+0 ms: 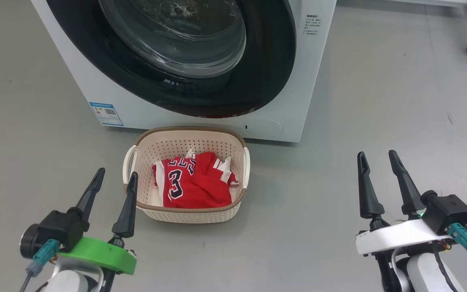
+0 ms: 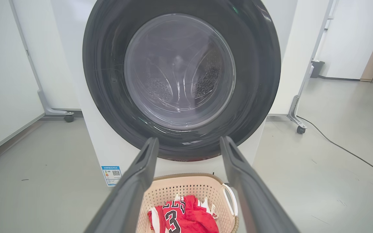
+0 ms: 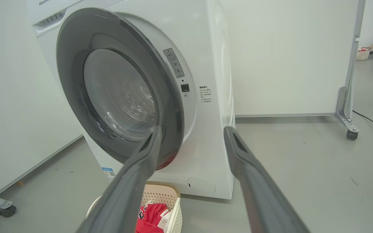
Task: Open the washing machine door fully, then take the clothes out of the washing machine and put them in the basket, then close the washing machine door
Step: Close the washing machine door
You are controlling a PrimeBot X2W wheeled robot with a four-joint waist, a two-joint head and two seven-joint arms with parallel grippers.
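My left gripper (image 1: 117, 173) and right gripper (image 1: 376, 153), each a pair of long, tapered dark fingers, stood spread and empty above the smooth grey floor (image 1: 379, 101). Between them, nearer my left, the cream perforated basket (image 1: 189, 130), rounded and rimmed in brown weave, sat just before the boxy white washing machine (image 1: 304, 81) and held the crumpled red clothes (image 1: 201, 188). The washing machine door (image 1: 266, 61), a glossy black ring round bulging clear glass, hung slightly ajar at its latch side.

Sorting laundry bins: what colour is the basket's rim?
Brown, woven-look rim on the cream basket; head view shows it best.
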